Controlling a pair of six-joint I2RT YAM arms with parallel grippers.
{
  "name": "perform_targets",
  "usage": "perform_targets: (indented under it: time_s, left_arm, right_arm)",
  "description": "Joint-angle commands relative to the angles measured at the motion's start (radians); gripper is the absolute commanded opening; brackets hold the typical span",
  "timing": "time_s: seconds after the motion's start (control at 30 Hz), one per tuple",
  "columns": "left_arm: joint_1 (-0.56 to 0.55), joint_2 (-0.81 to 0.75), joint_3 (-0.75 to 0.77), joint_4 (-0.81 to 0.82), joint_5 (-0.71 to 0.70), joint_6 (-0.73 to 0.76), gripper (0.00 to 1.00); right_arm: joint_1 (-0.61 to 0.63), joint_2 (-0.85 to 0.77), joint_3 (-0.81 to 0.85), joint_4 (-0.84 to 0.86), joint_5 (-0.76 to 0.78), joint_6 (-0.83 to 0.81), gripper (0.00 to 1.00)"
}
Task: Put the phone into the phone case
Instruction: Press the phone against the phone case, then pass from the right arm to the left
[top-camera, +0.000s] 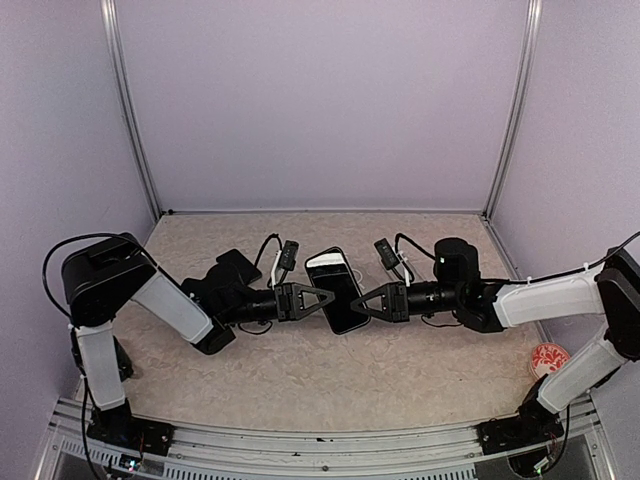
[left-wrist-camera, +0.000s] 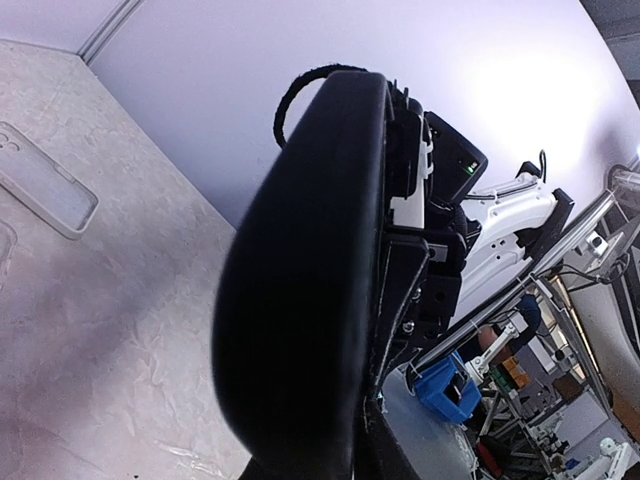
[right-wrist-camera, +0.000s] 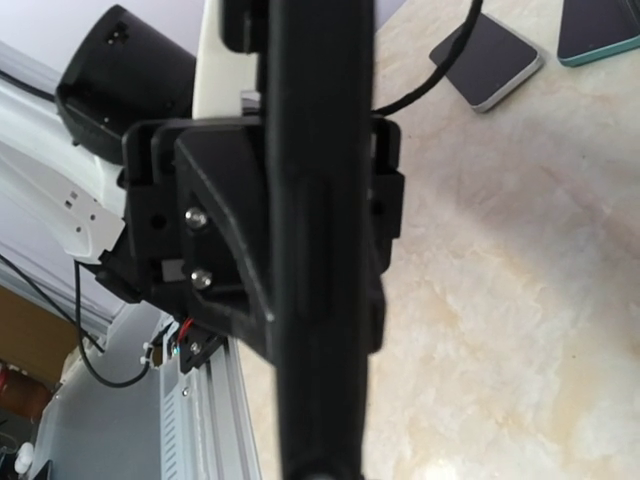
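1. Left claw (top-camera: 322, 298): narrowed onto the left edge of the black, slab-shaped phone (top-camera: 336, 292). It is still closing on the phone.
2. Right claw (top-camera: 362, 303): narrowed onto the opposite edge of the same phone. The two claws face each other across the middle of the mottled beige worktop (top-camera: 300, 370).
3. Phone case (left-wrist-camera: 45, 182) – a thin, translucent rectangular shell. It lies flat on the worktop, well apart from the phone, and holds nothing.
4. Left wrist view: the phone (left-wrist-camera: 300, 300) fills the frame edge-on, with the right arm's black hardware just behind it. Only this view shows the case clearly.
5. Right wrist view: the phone (right-wrist-camera: 315, 250) stands edge-on as a vertical bar. The left claw's black fingers (right-wrist-camera: 225, 230) are closing on both of its faces.
6. Right wrist view only – two further phones lie flat on the worktop: a dark phone with a pale rim (right-wrist-camera: 490, 62) and a dark phone with a teal rim (right-wrist-camera: 600, 30).
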Motion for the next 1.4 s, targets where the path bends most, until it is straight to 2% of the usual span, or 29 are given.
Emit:
perform_targets:
  time_s: [0.0, 0.17, 0.43, 0.63, 0.93, 1.07, 1.37]
  left_arm:
    - [0.004, -0.021, 0.013, 0.014, -0.004, 0.015, 0.11]
    - [0.005, -0.026, 0.012, 0.013, 0.005, 0.017, 0.06]
    - [0.022, -0.049, -0.007, -0.028, 0.045, 0.040, 0.03]
    - [0.039, -0.096, -0.025, -0.132, 0.081, 0.093, 0.03]
    - [0.055, -0.154, 0.001, -0.324, 0.120, 0.175, 0.03]
    - [0.064, -0.171, -0.011, -0.347, 0.121, 0.188, 0.03]
    - [0.073, -0.157, -0.008, -0.351, 0.145, 0.184, 0.03]
  right_arm:
    - [0.008, 0.004, 0.013, 0.063, -0.020, -0.007, 0.00]
    - [0.009, 0.008, 0.025, 0.049, -0.036, -0.009, 0.02]
    - [0.007, 0.017, 0.077, -0.015, -0.093, -0.011, 0.25]
    - [0.007, 0.031, 0.147, -0.100, -0.150, -0.028, 0.31]
    - [0.007, 0.082, 0.212, -0.152, -0.192, -0.043, 0.31]
    - [0.006, 0.084, 0.218, -0.158, -0.192, -0.051, 0.29]
    - [0.006, 0.117, 0.214, -0.133, -0.229, -0.044, 0.07]
